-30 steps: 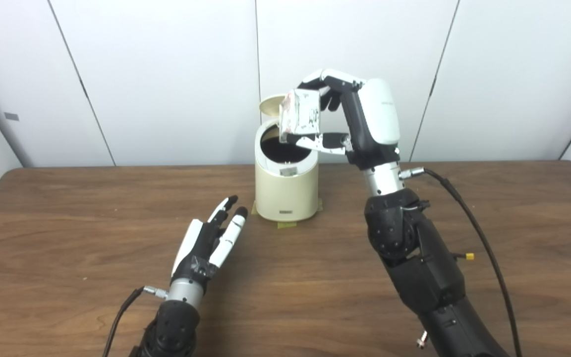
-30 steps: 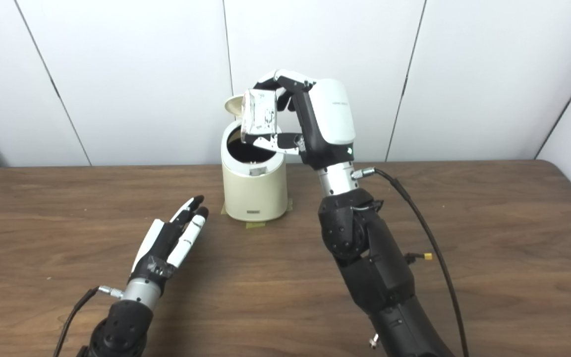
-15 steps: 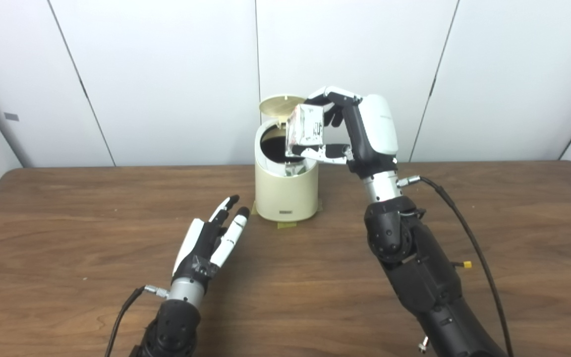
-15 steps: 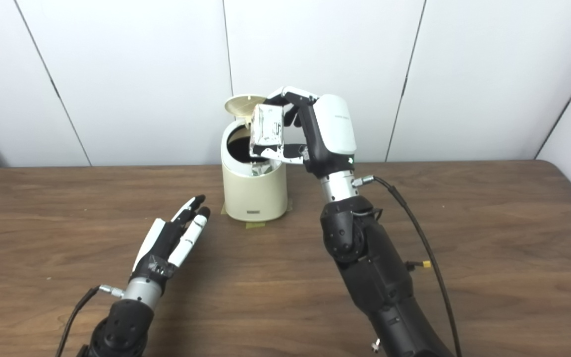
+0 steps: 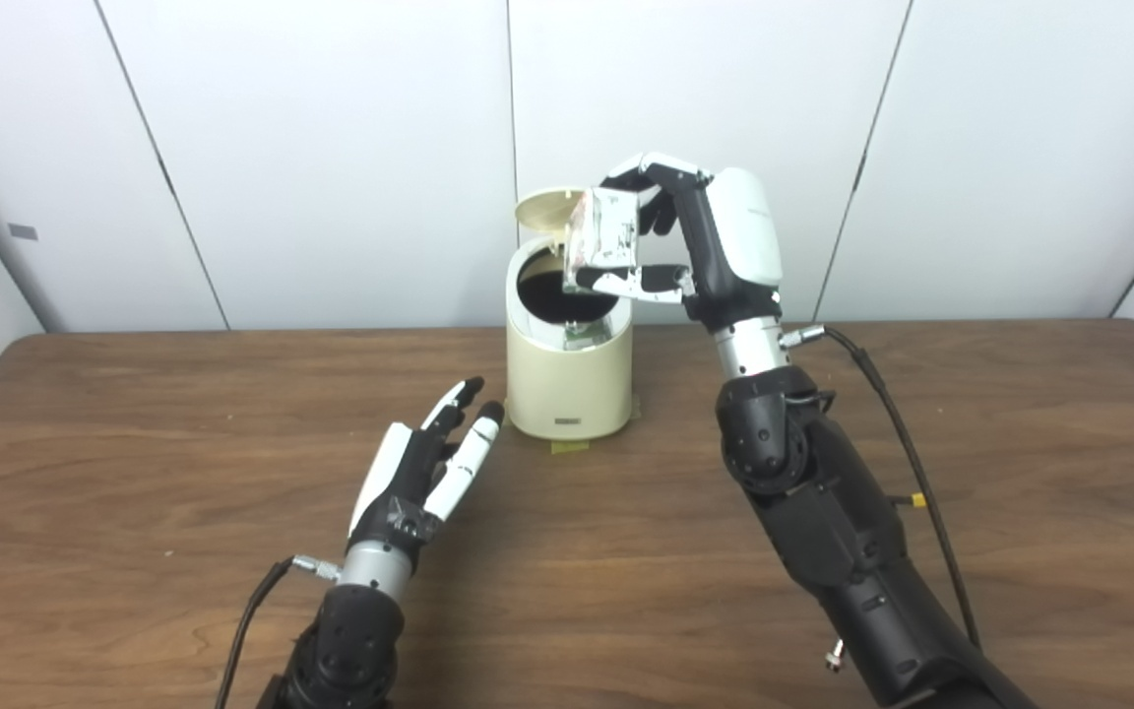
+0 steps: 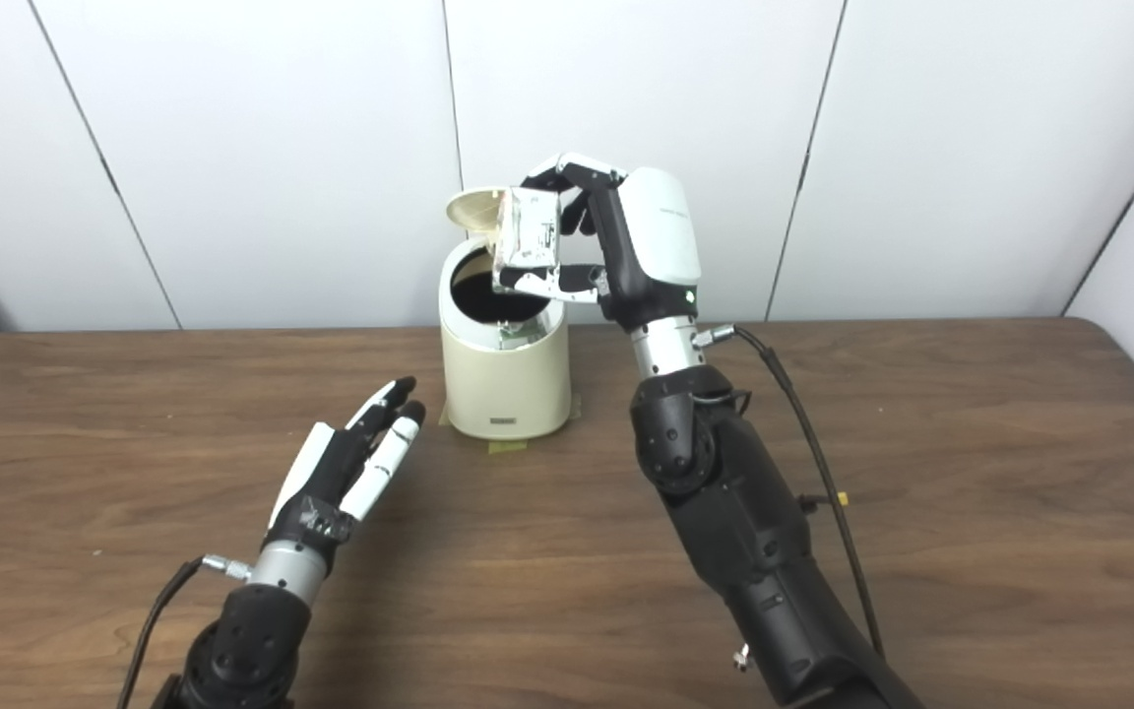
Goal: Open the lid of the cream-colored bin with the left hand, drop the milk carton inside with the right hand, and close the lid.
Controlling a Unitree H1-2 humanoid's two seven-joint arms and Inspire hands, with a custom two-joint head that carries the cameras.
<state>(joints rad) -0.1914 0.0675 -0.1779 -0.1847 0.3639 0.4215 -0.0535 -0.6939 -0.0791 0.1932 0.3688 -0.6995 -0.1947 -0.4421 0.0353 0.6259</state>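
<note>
Milk carton [image 5: 606, 241] sits clamped in the right hand [image 5: 700, 251], fingers [image 5: 651, 172] on top and thumb beneath, held tilted over the right part of the rim of the cream-colored bin [image 5: 569, 379]. That bin stands on the desk [image 5: 134, 473] with its lid [image 5: 542, 210] up at the back and a dark inside; what lies in it cannot be told. Near the bin's left front, the left hand [image 5: 419, 473] hovers with fingers apart, holding nothing.

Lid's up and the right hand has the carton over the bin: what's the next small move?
Probably open the right hand and release the crumpled white milk carton: it hangs above the dark mouth of the cream-coloured cylindrical bin, whose round lid stands open.
</note>
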